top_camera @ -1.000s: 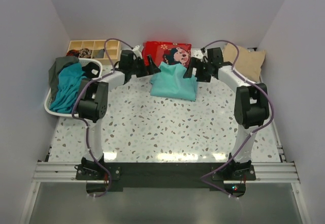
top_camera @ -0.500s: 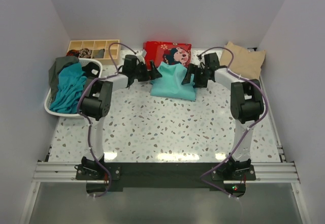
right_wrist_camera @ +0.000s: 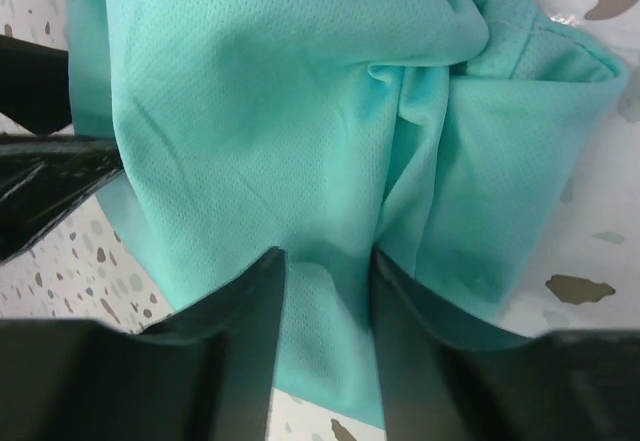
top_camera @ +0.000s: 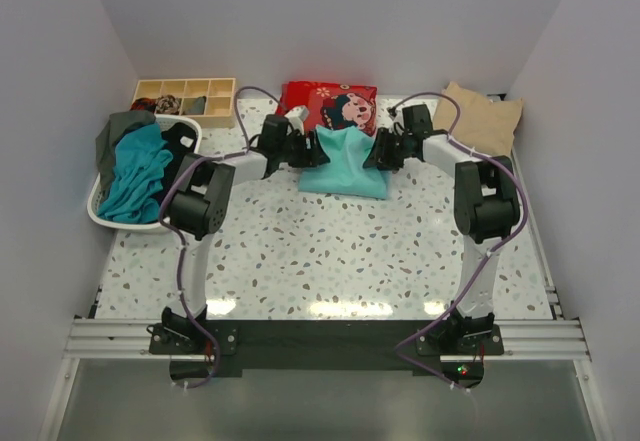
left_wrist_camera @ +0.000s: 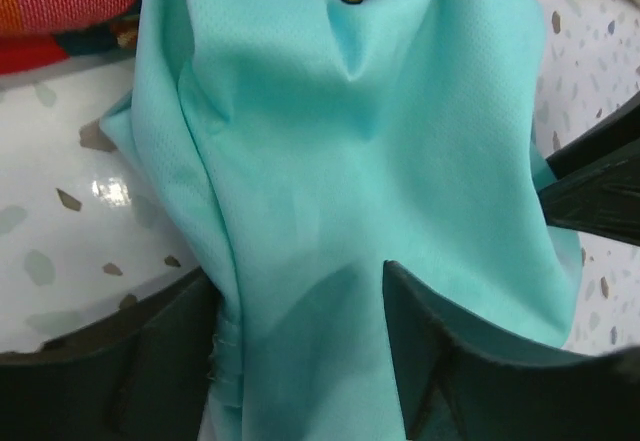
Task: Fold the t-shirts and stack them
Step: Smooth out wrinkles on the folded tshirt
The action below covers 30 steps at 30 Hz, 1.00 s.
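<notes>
A light turquoise t-shirt lies folded at the back middle of the table, its far edge bunched narrow. My left gripper is at its far left corner. In the left wrist view the fingers straddle the cloth with a wide gap, so the left gripper is open. My right gripper is at the far right corner. Its jaws stand narrower around a raised fold of the shirt, and the right gripper still shows a gap. A beige cushion lies at the back right.
A white basket at the left holds a darker teal tee and a grey-green one. A red cartoon-print cushion sits just behind the turquoise shirt. A wooden compartment box stands at the back left.
Both grippers moved inward onto the shirt's far corners. Both pairs of jaws narrowed, the right more than the left.
</notes>
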Each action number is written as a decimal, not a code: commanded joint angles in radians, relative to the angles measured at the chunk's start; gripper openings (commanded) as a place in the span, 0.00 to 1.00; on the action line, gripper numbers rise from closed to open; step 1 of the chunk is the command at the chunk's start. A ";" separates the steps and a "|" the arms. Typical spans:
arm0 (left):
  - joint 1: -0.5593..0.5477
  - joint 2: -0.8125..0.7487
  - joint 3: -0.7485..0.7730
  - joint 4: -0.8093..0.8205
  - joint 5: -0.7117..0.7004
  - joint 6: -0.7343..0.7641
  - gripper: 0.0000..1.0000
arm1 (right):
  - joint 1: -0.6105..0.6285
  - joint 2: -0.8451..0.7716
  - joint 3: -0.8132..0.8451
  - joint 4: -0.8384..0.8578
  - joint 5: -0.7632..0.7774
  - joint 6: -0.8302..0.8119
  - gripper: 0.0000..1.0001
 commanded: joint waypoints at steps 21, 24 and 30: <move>0.005 -0.468 -0.579 0.020 0.056 -0.104 0.00 | 0.005 -0.531 -0.528 0.014 0.006 0.033 0.00; 0.001 -0.484 -0.638 0.048 0.079 -0.101 0.10 | 0.003 -0.547 -0.602 0.046 0.012 0.039 0.30; -0.006 -0.531 -0.684 0.051 0.101 -0.087 0.95 | 0.002 -0.545 -0.570 0.016 0.094 0.008 0.61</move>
